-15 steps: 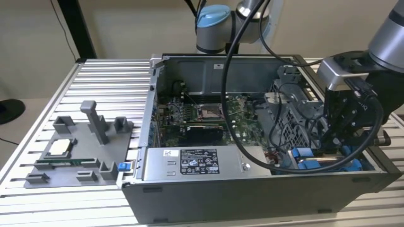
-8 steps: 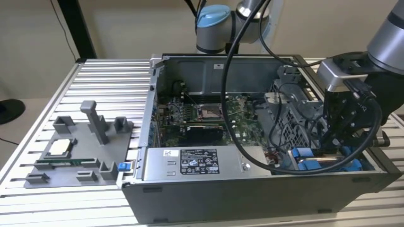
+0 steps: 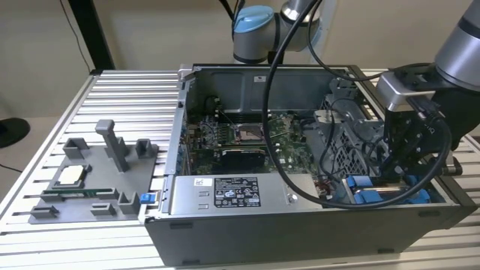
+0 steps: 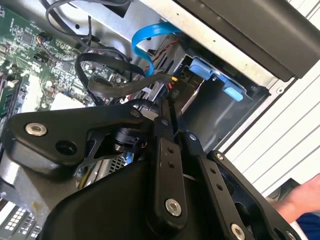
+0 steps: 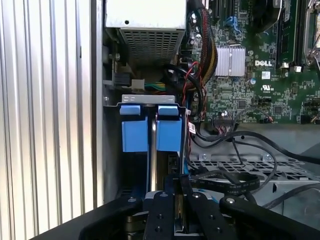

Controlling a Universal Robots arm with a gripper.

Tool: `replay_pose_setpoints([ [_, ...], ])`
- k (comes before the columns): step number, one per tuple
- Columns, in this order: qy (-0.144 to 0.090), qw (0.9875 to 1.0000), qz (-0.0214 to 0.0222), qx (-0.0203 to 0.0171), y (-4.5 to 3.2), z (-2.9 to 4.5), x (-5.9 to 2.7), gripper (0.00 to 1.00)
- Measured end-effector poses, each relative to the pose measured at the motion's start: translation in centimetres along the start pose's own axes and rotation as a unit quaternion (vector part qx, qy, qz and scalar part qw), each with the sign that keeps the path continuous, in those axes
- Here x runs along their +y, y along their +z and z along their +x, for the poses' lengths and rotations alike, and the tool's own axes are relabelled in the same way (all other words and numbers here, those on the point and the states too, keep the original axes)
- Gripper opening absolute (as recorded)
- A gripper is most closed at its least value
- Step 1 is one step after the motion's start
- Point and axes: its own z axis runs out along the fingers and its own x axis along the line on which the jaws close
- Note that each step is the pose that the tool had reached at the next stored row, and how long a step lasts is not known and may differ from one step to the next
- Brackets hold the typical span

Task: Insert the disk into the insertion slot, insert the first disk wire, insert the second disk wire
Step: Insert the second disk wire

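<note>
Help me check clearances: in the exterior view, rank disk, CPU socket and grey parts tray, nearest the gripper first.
1. disk, blue-framed, beside the gripper.
2. CPU socket, mid-case.
3. grey parts tray, outside the case, exterior view's left.

A grey fixture tray (image 3: 82, 185) lies on the ribbed table (image 3: 127, 90), at nine o'clock from the case. The grey power-supply box (image 3: 240, 194) sits at six o'clock from the green motherboard (image 3: 248, 135).

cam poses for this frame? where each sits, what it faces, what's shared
Exterior view: off the arm, above the table, looking down into the open computer case; the arm and end effector show at its right.
First wrist view: on the wrist, looking past the end effector at the blue-tabbed insertion slot and motherboard.
Second wrist view: on the wrist, facing the slot's blue tabs.
Both wrist views share the slot.
</note>
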Motion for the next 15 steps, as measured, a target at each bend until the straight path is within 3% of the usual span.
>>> replay_pose_setpoints([
  [9,0.0,1.0,0.0009,-0.0001,0.3,0.01,0.0,0.0],
  [15,0.0,1.0,0.0009,-0.0007,0.11,0.0,0.0,0.0],
])
